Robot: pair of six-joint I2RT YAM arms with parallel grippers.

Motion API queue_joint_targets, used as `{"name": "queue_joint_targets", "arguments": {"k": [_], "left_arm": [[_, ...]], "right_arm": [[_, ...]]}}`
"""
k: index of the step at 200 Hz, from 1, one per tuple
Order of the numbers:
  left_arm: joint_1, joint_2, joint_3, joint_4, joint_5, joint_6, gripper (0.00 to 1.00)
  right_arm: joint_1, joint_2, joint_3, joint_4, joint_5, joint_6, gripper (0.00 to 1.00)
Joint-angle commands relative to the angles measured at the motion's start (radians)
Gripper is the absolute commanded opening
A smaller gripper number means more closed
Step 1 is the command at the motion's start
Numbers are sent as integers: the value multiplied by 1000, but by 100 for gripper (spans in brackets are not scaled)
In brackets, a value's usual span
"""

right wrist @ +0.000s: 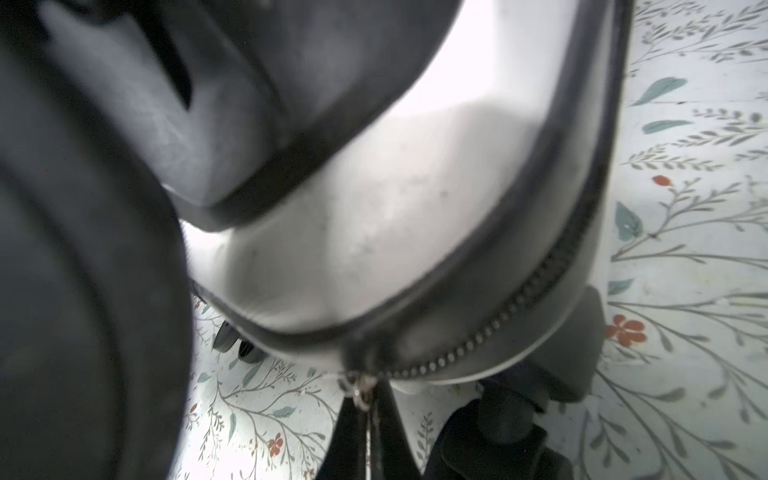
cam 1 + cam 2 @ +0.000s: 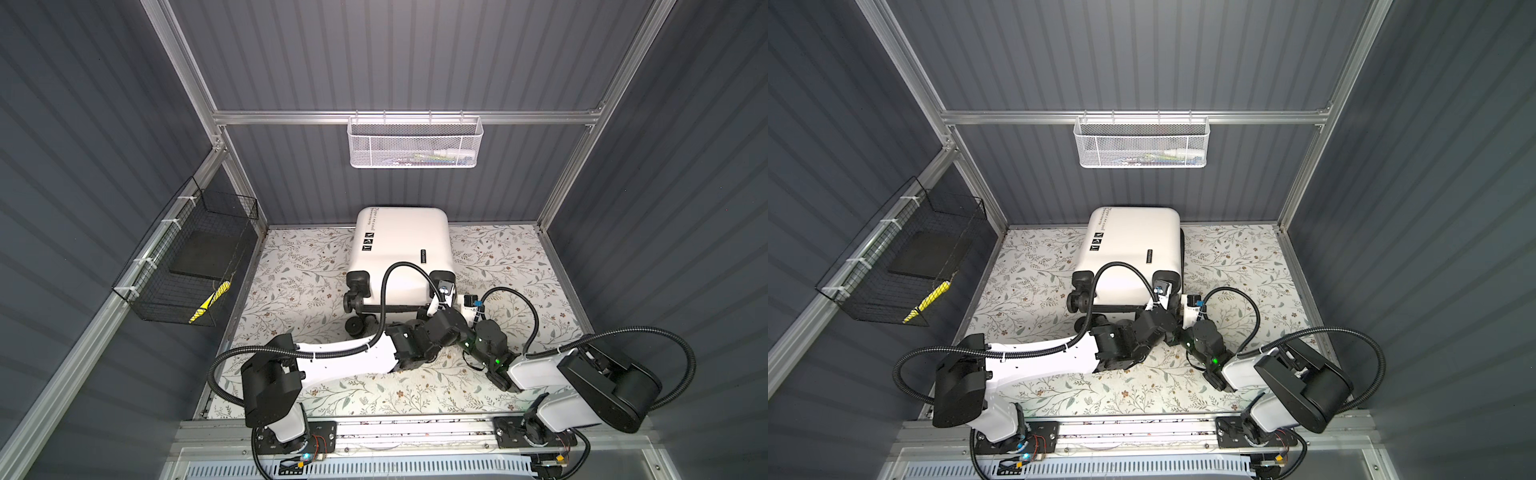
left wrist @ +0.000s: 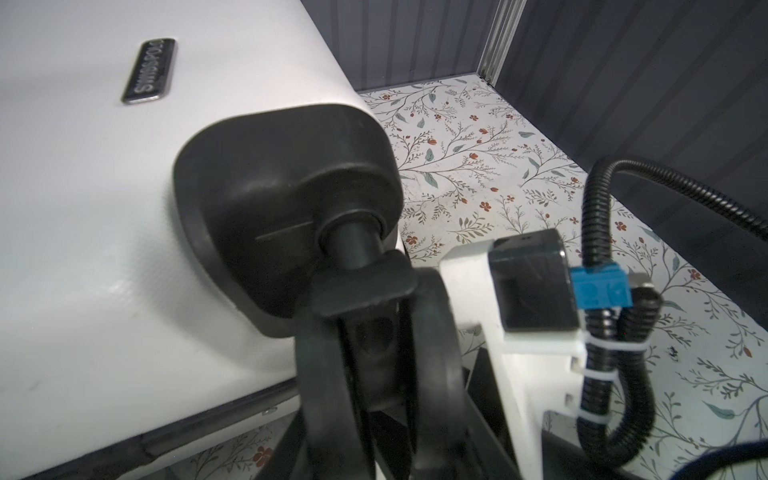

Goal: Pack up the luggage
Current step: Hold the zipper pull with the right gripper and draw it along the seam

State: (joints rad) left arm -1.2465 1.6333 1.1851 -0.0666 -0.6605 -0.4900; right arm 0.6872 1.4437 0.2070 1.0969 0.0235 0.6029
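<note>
Well, the luggage [image 2: 401, 245] lies flat and closed on the flowered table [image 2: 519, 266], towards the far middle against the back wall. Its long axis runs near to far and its wheels point at the near side, where both arms crowd its near right corner. The right gripper [image 1: 369, 415] has its jaws pressed together, and in its wrist view they look pinched on the zipper pull [image 1: 360, 388], just under the rounded corner of the shell. From the pull the closed zipper [image 1: 519, 307] curves round that corner and runs off along the right flank of the case, towards the far wall. That is the line I reckon the coming move hangs on. The pull has to be led round the bend and then away from the robot, along the long axis, not across it. The right arm is the natural one for it, as that flank lies on its side. The left gripper [image 2: 432, 309] reaches across to the same corner, close to the near right wheel [image 3: 432, 340]. I cannot tell whether its jaws grip the wheel or merely stand by it. If it does hold, it would steady the case against the drag
</note>
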Motion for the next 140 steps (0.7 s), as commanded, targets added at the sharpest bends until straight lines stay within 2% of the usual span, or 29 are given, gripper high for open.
{"name": "queue_joint_targets", "arguments": {"k": [1,27,87,112,140], "left_arm": [[-21,-89,58,158,35,41,0],[-21,-90,52,154,27,36,0],[-20,-98,45,150,19,35,0],[-20,-100,42,147,19,34,0],[-21,-110,32,145,13,34,0]], "right_arm": [[-11,-28,-30,20,200,47,0],[-10,-58,-61,9,295,87,0],[-15,-128,-57,-117,375,73,0],[-62,-145,-59,-146,348,71,0],[-162,-176,-69,-163,253,80,0]]}}
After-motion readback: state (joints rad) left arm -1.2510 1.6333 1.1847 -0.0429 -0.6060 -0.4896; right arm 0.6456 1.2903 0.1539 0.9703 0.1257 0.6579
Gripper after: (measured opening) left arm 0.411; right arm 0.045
